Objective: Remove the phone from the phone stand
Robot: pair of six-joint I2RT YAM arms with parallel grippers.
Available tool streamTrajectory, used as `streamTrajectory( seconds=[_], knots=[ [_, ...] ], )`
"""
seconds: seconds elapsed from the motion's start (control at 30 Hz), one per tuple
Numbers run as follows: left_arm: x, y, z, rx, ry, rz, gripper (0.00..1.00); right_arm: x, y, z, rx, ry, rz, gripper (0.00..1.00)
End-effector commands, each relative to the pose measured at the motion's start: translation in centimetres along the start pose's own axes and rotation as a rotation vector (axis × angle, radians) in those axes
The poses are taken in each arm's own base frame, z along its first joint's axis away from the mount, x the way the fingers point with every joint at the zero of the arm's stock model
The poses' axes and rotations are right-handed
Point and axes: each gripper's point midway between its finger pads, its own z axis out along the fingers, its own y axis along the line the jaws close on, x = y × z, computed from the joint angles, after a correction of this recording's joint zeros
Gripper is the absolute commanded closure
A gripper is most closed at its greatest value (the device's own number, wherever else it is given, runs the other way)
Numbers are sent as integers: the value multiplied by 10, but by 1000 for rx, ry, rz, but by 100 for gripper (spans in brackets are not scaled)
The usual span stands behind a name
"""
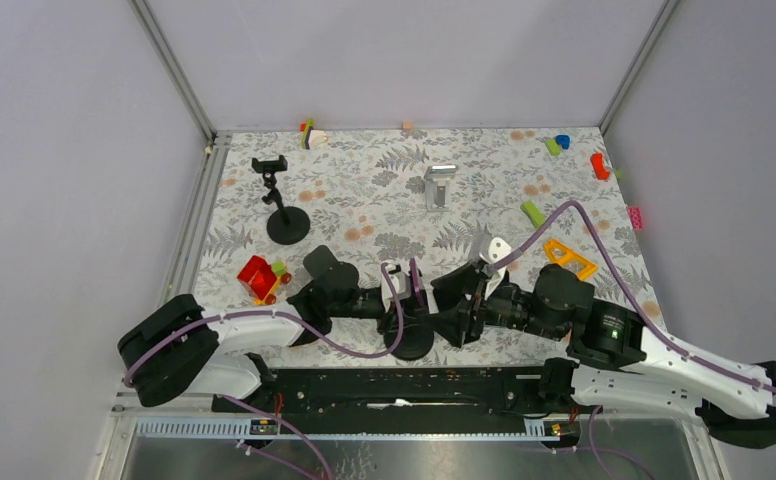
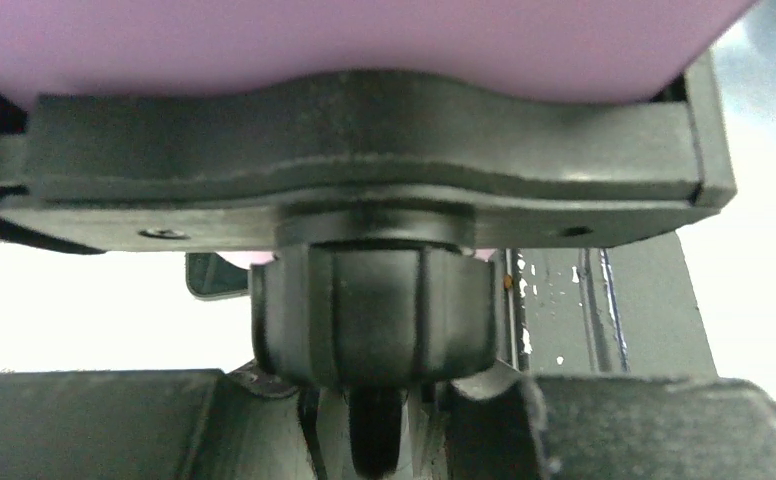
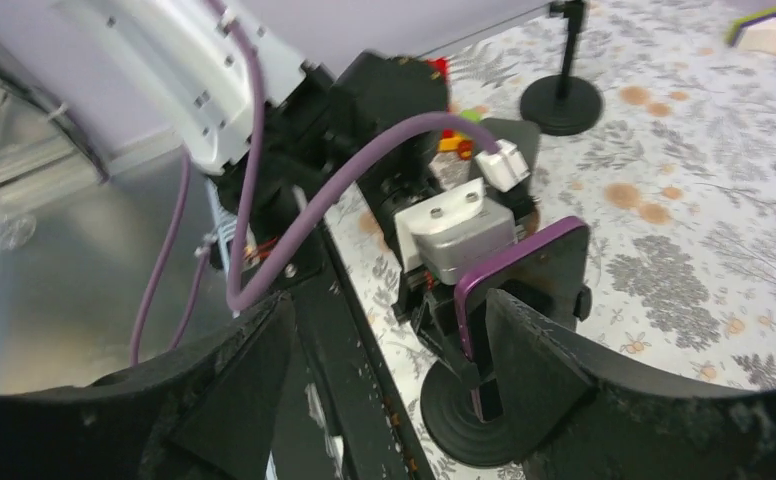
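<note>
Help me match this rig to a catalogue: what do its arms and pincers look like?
Both the left arm and right arm have glossy white shells between bulky black joints, with a purple cable looping along each. A small green light glows on the right arm. The right pincer has matte black, wedge-shaped fingers.

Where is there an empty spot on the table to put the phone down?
The biggest bare patch is mid-cloth, between the empty black stand, the silver holder and the arms. A smaller one lies between the silver holder and the green block. It is crowded near the front, around the phone, and in the far right corner by the red block.
</note>
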Motion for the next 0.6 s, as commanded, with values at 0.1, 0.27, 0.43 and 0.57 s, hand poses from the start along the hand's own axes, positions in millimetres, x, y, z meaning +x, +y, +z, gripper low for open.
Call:
streamTrajectory(
  seconds=[0.1, 0.27, 0.43, 0.57],
  knots=[
    [-10, -37, -8, 202, 42, -13, 100, 36, 19, -11, -300, 135, -95, 20],
    [-18, -46, -13, 247, 31, 15, 100, 46, 1, -1, -265, 153, -180, 16],
    [-19, -49, -15, 265, 37, 21, 100, 44, -3, 16, -282, 128, -174, 15],
    [-18, -49, -14, 268, 36, 22, 100, 38, -11, 27, -239, 101, -174, 15]
  ],
)
